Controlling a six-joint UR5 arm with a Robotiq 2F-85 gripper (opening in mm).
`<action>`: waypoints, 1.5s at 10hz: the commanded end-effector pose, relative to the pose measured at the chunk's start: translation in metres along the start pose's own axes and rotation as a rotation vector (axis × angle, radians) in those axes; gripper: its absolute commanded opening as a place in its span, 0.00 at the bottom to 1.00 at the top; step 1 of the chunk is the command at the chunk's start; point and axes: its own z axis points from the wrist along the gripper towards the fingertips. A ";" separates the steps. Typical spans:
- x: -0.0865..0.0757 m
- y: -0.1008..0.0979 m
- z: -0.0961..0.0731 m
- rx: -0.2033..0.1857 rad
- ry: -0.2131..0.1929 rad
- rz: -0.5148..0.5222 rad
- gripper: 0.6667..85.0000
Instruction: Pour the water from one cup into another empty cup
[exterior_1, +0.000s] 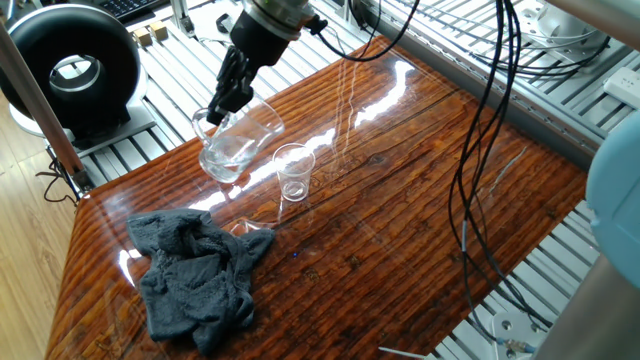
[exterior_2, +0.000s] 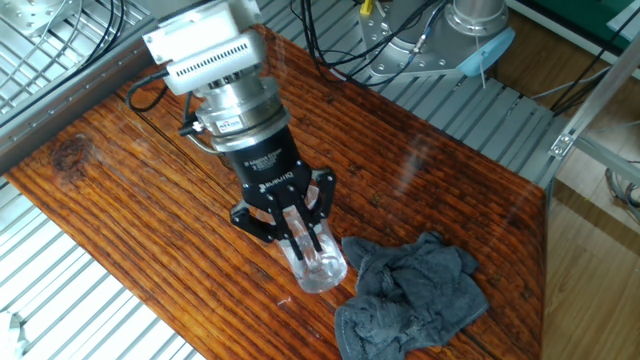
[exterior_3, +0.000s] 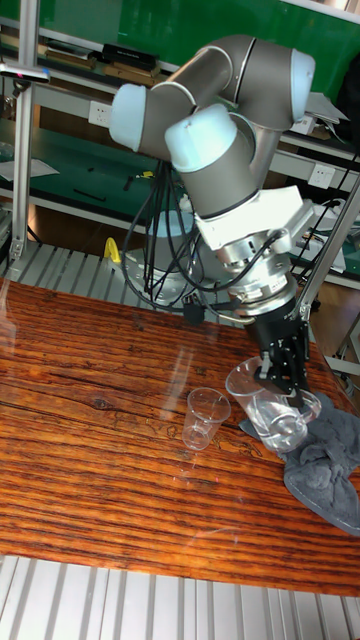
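One gripper (exterior_1: 222, 104), mine, fingers clamped on mug (exterior_1: 238, 143) handle, mug tilted, lifted. Tumbler (exterior_1: 293, 172) upright on table (exterior_1: 420, 190), just beyond mug lip. Water (exterior_1: 222, 160) pooled low. I'd bring lip over tumbler mouth, tilt slowly, keep stream centred.

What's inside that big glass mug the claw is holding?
A shallow pool of clear water sits low in the tilted mug. The gripper clamps its handle, hiding part of the inside.

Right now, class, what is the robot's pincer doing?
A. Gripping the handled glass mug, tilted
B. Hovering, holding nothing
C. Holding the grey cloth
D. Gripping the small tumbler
A: the pincer is shut on the handle of the mug, which leans toward the small tumbler standing free.
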 end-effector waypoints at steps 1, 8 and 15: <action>0.003 0.000 -0.004 -0.034 -0.020 -0.029 0.00; 0.003 0.010 -0.013 -0.117 -0.113 -0.095 0.00; 0.015 0.011 -0.016 -0.143 -0.149 -0.133 0.00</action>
